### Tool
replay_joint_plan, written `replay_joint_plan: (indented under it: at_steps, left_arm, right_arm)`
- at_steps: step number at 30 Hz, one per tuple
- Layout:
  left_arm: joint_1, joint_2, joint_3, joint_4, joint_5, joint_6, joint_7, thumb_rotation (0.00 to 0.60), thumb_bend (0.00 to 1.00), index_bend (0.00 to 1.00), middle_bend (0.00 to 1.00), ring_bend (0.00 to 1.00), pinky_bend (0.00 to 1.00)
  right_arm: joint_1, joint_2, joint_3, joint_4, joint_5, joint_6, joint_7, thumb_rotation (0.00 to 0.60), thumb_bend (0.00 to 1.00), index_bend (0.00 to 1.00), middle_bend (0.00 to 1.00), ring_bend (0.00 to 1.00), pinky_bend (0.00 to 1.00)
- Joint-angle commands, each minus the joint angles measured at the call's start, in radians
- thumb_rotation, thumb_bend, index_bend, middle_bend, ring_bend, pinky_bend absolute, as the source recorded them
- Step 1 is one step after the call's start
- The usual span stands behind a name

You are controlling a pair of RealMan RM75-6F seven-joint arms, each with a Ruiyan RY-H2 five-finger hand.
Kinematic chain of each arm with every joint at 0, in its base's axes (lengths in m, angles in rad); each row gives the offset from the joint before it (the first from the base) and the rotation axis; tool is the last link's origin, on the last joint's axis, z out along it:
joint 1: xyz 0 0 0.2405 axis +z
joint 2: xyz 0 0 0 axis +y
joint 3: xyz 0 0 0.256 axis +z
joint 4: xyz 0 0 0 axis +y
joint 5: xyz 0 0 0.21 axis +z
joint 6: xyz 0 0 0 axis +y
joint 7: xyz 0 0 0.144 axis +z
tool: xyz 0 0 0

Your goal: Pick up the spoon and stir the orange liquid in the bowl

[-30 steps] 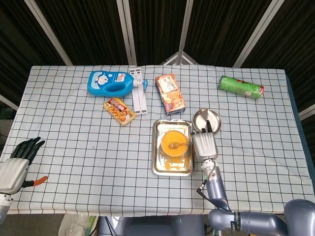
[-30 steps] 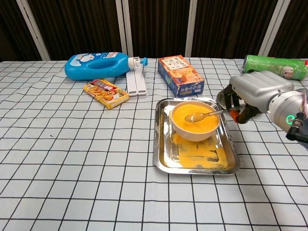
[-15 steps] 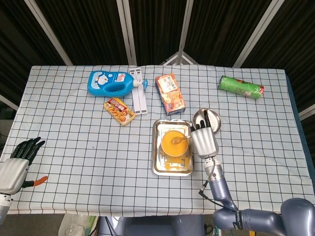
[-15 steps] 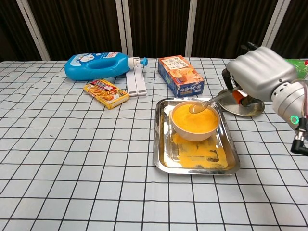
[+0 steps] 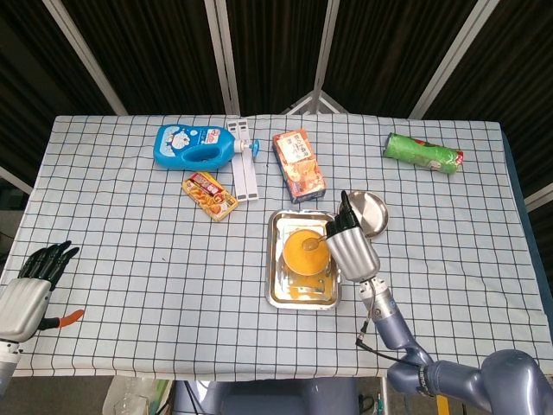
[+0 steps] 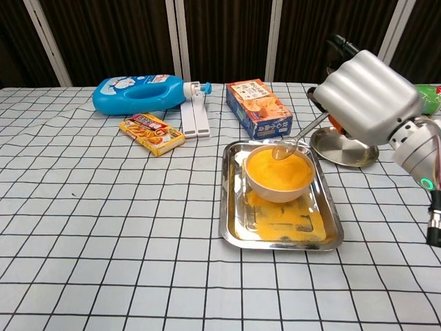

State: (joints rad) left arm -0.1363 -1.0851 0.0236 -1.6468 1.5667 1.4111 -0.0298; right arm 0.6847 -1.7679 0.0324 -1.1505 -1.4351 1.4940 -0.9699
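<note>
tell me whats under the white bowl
The bowl sits in a steel tray, whose floor in front is smeared orange. The spot directly beneath the bowl is covered.

Bright, even overhead light, soft shadows, sharp focus; mild glare on the steel tray, background dark.

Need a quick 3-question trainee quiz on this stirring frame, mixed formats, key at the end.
1. True or false: the right hand holds the metal spoon.
2. The white bowl of orange liquid sits in: A) the steel tray B) the round steel plate C) bare tablecloth.
3. What lies between the blue bottle and the orange box?

Key: 1 true; 2 A; 3 the white clip.
</note>
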Motion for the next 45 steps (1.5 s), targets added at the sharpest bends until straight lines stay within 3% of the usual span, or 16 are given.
replay_joint_plan:
  at_steps: [1, 10, 29, 45]
  left_arm:
    - [0.000, 0.000, 0.000, 0.000, 0.000, 0.000, 0.001, 0.600, 0.00, 0.00, 0.00, 0.00, 0.00]
    - [0.001, 0.000, 0.000, -0.001, -0.002, 0.000, 0.002, 0.600, 0.00, 0.00, 0.00, 0.00, 0.00]
    - [-0.001, 0.001, 0.000, -0.002, -0.004, -0.005, 0.003, 0.600, 0.00, 0.00, 0.00, 0.00, 0.00]
    - [-0.001, 0.000, 0.000, -0.001, -0.003, -0.004, 0.001, 0.600, 0.00, 0.00, 0.00, 0.00, 0.00]
  right_arm:
    - [-0.005, -0.012, -0.005, 0.034, -0.030, 0.007, 0.010, 0.600, 0.64, 0.64, 0.55, 0.35, 0.00]
    - [-0.010, -0.021, 0.030, 0.106, -0.052, -0.015, 0.035, 0.600, 0.64, 0.64, 0.55, 0.35, 0.00]
    - [-0.037, -0.070, 0.048, 0.239, -0.081, -0.054, 0.084, 0.600, 0.64, 0.64, 0.55, 0.35, 0.00]
    - [-0.041, -0.101, 0.069, 0.178, -0.121, -0.042, 0.073, 0.600, 0.64, 0.64, 0.55, 0.35, 0.00]
